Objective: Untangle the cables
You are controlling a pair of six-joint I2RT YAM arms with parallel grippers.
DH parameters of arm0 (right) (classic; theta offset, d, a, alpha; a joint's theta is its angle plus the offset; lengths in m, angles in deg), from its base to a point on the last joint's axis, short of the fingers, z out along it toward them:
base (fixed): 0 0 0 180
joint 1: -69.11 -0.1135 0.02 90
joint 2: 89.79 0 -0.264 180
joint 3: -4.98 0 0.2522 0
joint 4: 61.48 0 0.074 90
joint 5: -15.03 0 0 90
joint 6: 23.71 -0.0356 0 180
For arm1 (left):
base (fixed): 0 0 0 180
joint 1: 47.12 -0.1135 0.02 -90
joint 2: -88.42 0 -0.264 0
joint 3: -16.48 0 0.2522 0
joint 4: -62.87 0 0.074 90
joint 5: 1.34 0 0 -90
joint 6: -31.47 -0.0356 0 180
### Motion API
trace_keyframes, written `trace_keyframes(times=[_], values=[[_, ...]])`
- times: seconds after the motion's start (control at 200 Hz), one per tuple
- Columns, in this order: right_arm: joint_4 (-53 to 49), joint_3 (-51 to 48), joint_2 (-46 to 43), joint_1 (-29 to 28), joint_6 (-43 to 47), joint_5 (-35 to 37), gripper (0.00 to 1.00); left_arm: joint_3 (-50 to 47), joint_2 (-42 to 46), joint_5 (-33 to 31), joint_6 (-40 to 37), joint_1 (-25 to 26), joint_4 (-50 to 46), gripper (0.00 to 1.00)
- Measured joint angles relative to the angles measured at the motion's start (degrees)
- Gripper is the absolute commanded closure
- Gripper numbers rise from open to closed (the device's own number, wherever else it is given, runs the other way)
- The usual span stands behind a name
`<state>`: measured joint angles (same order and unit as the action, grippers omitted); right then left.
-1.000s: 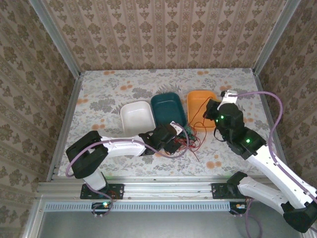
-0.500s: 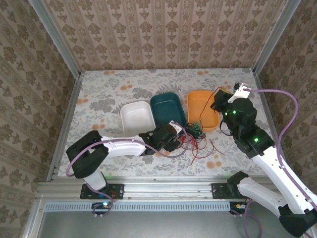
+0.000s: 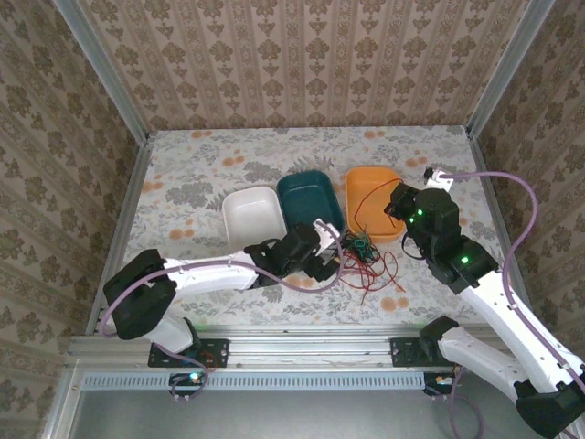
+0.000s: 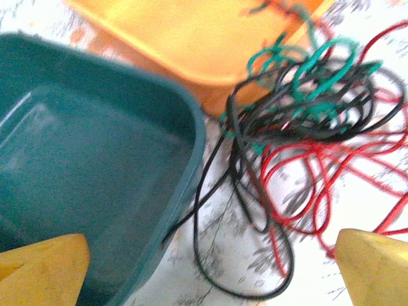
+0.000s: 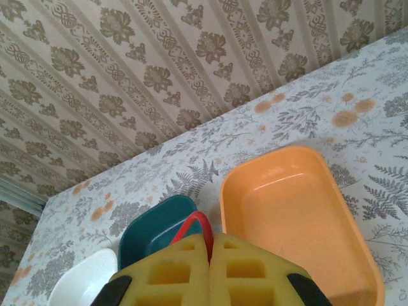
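Observation:
The cables [image 3: 364, 249] lie tangled on the table in front of the orange tray [image 3: 366, 187]: green and black strands bunched together, red loops [image 3: 382, 274] spreading toward the near edge. In the left wrist view the tangle [image 4: 299, 95] sits ahead, and a black loop [image 4: 245, 268] lies between my fingers. My left gripper [image 3: 327, 251] is open just left of the bundle, its yellow fingers [image 4: 44, 261] wide apart. My right gripper [image 3: 395, 203] hangs over the orange tray's right edge. Its pads [image 5: 185, 274] are shut on a red cable [image 5: 199, 224], which loops out above them.
A teal tray [image 3: 309, 199] and a white tray [image 3: 249, 215] stand left of the orange one. The teal tray's corner [image 4: 185, 146] is close beside my left gripper. Patterned walls enclose the table, with metal rails along its sides.
My right gripper moved toward the back right with the red cable, then came back over the orange tray. The tangle has shifted right. My left gripper has edged right after it.

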<state>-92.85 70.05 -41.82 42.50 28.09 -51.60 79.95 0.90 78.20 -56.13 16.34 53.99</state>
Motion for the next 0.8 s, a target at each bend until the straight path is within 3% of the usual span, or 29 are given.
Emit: trace_keyframes(times=[0.245,0.395,0.63,0.8], values=[[-1.0,0.0,0.0,0.5,-1.3,-0.5,1.0,11.9,-8.2,4.1,-3.5,1.5,2.2,0.0],[-2.8,0.0,0.0,2.3,-2.1,-2.0,1.0,17.7,-15.2,4.3,-4.9,2.5,2.4,0.06],[-5.4,0.7,-2.2,5.8,-2.8,-5.1,1.0,18.3,-19.7,4.3,-5.3,2.8,1.0,0.1],[-6.6,5.2,-3.8,9.4,-2.9,-7.2,1.0,18.3,-19.7,4.2,-4.9,2.8,1.1,0.19]])
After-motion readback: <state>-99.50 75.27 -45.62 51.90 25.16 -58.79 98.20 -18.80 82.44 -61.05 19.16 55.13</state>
